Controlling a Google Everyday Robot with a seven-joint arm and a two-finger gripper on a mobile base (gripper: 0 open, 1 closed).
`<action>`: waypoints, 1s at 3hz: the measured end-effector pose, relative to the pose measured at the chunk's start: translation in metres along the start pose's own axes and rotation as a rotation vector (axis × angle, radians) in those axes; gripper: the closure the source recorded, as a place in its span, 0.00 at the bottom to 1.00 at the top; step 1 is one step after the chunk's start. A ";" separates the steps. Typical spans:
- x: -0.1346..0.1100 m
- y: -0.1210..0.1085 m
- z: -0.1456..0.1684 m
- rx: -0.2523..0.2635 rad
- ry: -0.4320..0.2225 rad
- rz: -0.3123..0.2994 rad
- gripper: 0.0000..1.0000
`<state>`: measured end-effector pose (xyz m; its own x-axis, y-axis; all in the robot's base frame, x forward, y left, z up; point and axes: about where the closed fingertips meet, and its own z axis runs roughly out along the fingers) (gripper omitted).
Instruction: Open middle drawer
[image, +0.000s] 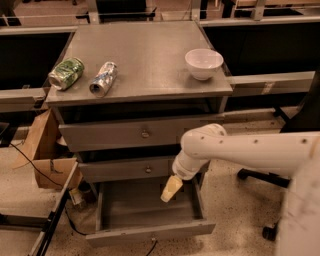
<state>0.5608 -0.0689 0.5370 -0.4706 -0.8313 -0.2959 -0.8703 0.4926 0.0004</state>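
- Far up and to the left of the gripper (171, 188), a green can (66, 73) and a silver can (103, 78) lie on their sides on the cabinet top (150, 50). A sharp tug on the cabinet could probably set them rolling.
- Up and left, and higher than the target, the top drawer (110, 135) has a knob of its own. Reaching too high would mean opening the wrong one.
- Directly beneath the gripper, the bottom drawer (150, 231) stands pulled out. The gripper hangs over its open cavity, so a low or sideways move risks knocking its walls.
- Up and right, a white bowl (203, 63) sits near the cabinet's right edge. A hard jerk might shift it.
- The middle drawer (115, 170) is shut, and its front panel lies just above and to the left of the gripper.
- Its small knob (148, 169) is near the gripper, up and to the left, and clearly apart from it.
- I cannot tell whether the gripper is clenched or released. Nothing shows in its grasp.
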 end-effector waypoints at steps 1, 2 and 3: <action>-0.005 -0.011 0.031 -0.034 0.059 -0.040 0.00; -0.008 -0.020 0.054 -0.061 0.112 -0.084 0.00; -0.014 -0.030 0.066 -0.052 0.126 -0.135 0.00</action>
<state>0.6031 -0.0556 0.4783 -0.3606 -0.9162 -0.1746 -0.9316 0.3631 0.0186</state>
